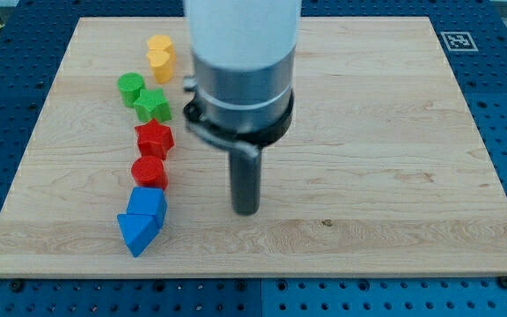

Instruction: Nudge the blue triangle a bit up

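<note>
The blue triangle (136, 232) lies near the view's bottom left of the wooden board (385, 158), touching a second blue block (149, 205) just above it. My tip (246, 211) rests on the board to the right of both blue blocks, roughly a hundred pixels from them, touching neither. The rod hangs from the arm's wide white and grey body (241, 70), which hides the board behind it.
A column of blocks runs up the view's left: a red cylinder (149, 171), a red star (154, 138), a green star (153, 106), a green cylinder (130, 88) and two yellow blocks (160, 55). A fiducial marker (455, 40) sits at the board's top right corner.
</note>
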